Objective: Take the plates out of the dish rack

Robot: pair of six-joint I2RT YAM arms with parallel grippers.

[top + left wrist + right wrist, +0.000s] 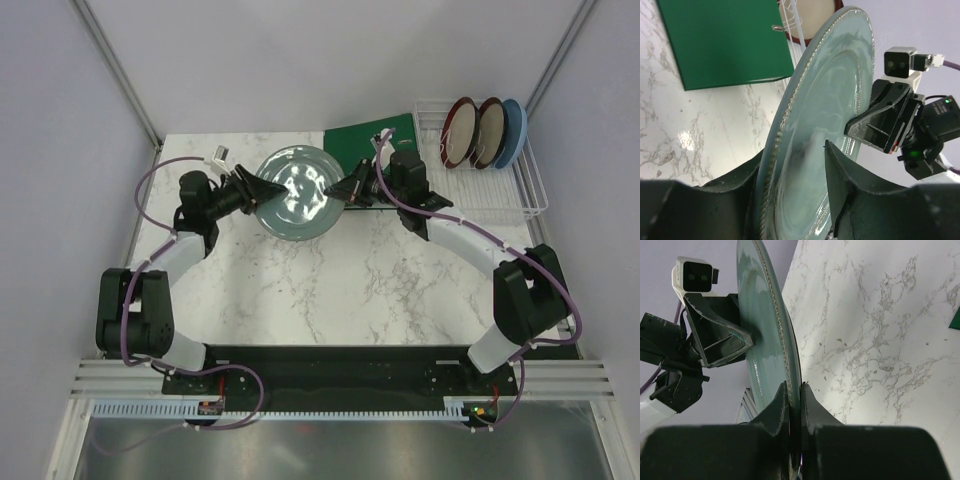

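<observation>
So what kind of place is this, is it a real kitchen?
Probably not a real kitchen, more likely a robot test booth. There is a marble-look table and a white dish rack with plates, but two robot arms are bolted on, both gripping a grey-green plate, between plain walls.

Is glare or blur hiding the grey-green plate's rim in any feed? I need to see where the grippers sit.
Top external: light streaks wash out the face of the grey-green plate, but its rim is readable. Left wrist: the beaded rim is sharp, while the left gripper is dark and soft near the lens. Right wrist: the plate is edge-on and crisp, and the right gripper is a dark silhouette pinching it.
</observation>
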